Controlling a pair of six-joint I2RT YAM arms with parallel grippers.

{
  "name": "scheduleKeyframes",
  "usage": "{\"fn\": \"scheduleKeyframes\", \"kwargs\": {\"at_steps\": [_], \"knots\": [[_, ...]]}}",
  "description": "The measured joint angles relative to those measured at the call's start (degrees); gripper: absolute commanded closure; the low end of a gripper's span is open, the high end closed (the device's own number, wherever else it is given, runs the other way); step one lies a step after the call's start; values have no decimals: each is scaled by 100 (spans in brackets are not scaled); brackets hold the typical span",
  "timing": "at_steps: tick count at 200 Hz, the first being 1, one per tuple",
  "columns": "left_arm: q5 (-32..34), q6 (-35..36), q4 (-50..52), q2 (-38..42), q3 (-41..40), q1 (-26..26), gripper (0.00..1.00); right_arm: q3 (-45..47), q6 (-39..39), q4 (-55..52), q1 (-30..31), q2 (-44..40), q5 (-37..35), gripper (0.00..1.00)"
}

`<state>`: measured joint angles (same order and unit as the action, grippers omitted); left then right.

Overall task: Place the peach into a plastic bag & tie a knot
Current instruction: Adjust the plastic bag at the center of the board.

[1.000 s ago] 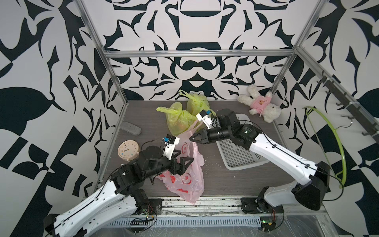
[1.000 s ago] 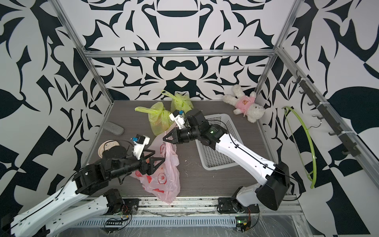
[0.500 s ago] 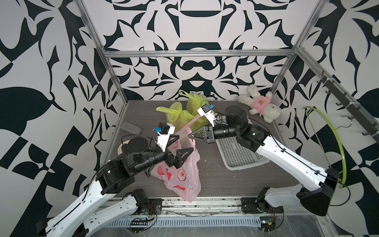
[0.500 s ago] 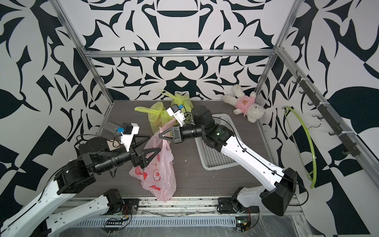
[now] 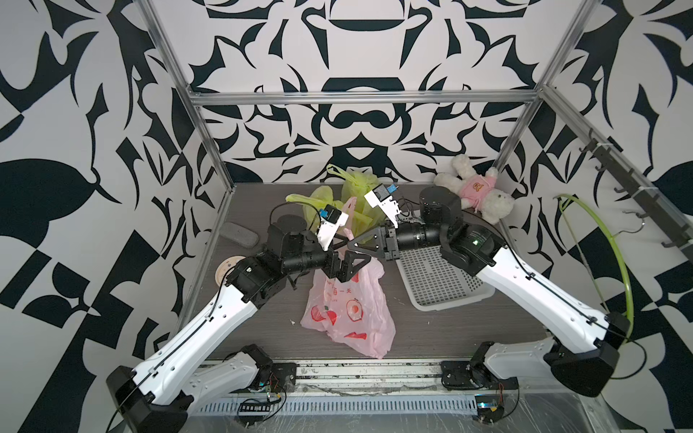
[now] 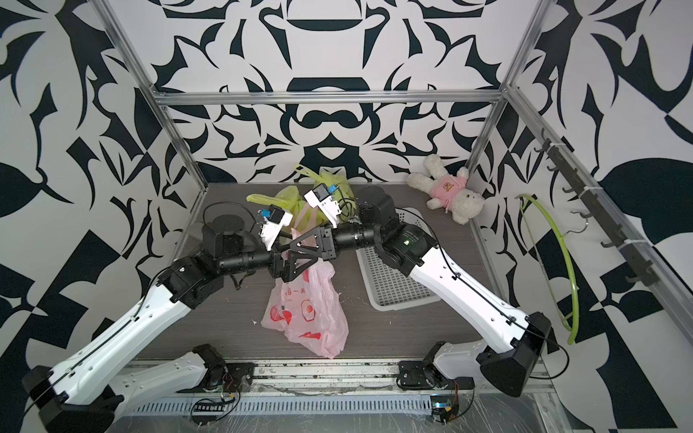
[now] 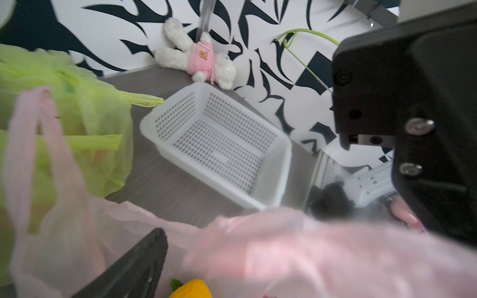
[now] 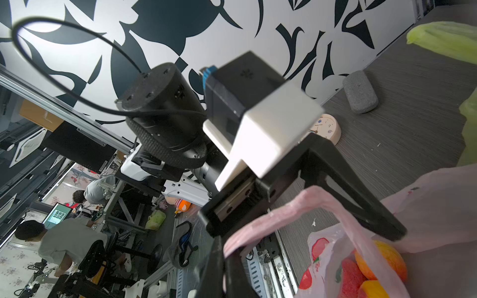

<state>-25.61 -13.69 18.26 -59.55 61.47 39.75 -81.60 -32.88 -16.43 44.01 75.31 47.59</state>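
Note:
A pink plastic bag [image 5: 347, 311] with fruit prints hangs at mid table, its bottom resting on the surface. My right gripper [image 5: 350, 243] is shut on one handle strip [image 8: 260, 227] of the bag. The left gripper [image 5: 360, 264] stands open just in front of it at the bag's top, with one finger [image 8: 361, 206] over the mouth. In the left wrist view a single finger [image 7: 136, 265] shows against the pink film; the other is hidden. An orange-yellow peach [image 8: 382, 258] lies inside the bag. The second handle [image 5: 351, 212] sticks up free.
Two knotted green bags [image 5: 356, 195] sit at the back. A white perforated basket [image 5: 438, 277] lies right of the bag, under the right arm. A plush bunny [image 5: 476, 187] is at the back right, with a clock [image 5: 225, 268] and grey case [image 5: 238, 234] at left.
My left arm has risen and carried its open gripper up and back to the bag's top, beside the right gripper. The right gripper has kept its hold on the handle.

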Motion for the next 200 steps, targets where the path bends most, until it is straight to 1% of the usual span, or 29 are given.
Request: {"fn": "scheduleKeyframes", "kwargs": {"at_steps": [23, 34, 37, 43, 47, 64, 65, 66, 69, 81, 93, 99, 115, 129, 137, 141, 149, 170, 200], "knots": [[-660, -149, -302, -125, -2, -24, 14, -20, 22, -11, -15, 28, -33, 100], [-903, -264, -481, -118, -15, -26, 14, -20, 22, -20, -44, 28, -55, 100], [-953, -258, -525, -116, -17, -26, 19, -20, 22, -22, -50, 28, -66, 100], [-1034, -310, -599, -103, -26, -26, 23, -20, 20, -20, -59, 28, -76, 100], [-1084, -372, -667, -87, -39, -26, 28, -20, 17, -20, -70, 28, -90, 100], [-1174, -446, -903, -9, -170, -26, 54, -20, 11, -17, -92, 28, -98, 100], [-1180, -476, -911, -4, -177, -26, 54, -20, 9, -17, -92, 28, -101, 100], [-1182, -503, -922, -2, -186, -26, 58, -20, 9, -17, -92, 28, -101, 100], [-1187, -509, -955, 17, -212, -26, 60, -20, 7, -15, -92, 28, -101, 100], [-1180, -629, -1071, 59, -330, -26, 82, -20, -7, -7, -92, 28, -111, 100], [-1167, -680, -1141, 90, -424, -26, 100, -20, -11, -9, -96, 31, -138, 100], [-1165, -680, -1169, 109, -468, -26, 100, -20, -9, -22, -114, 33, -168, 94], [-1123, -737, -1185, 216, -590, -26, 100, -20, -2, -105, -199, 33, -334, 69], [-1075, -778, -1165, 426, -828, -26, 100, 31, 13, -181, -328, -52, -686, 46], [-1049, -804, -1147, 579, -977, -26, 100, 96, 26, -219, -459, -142, -916, 35], [-1040, -833, -1137, 686, -1067, -26, 100, 127, -57, -243, -544, -188, -1029, 32], [-1021, -881, -1119, 879, -1222, -26, 100, 162, -61, -299, -739, -264, -1255, 29], [-949, -1005, -1093, 1394, -1563, -26, 100, 68, -28, -426, -1084, -184, -1829, 27], [-831, -1145, -1034, 1816, -1818, -26, 100, -310, 20, -590, -1088, 651, -2452, 25]]}}
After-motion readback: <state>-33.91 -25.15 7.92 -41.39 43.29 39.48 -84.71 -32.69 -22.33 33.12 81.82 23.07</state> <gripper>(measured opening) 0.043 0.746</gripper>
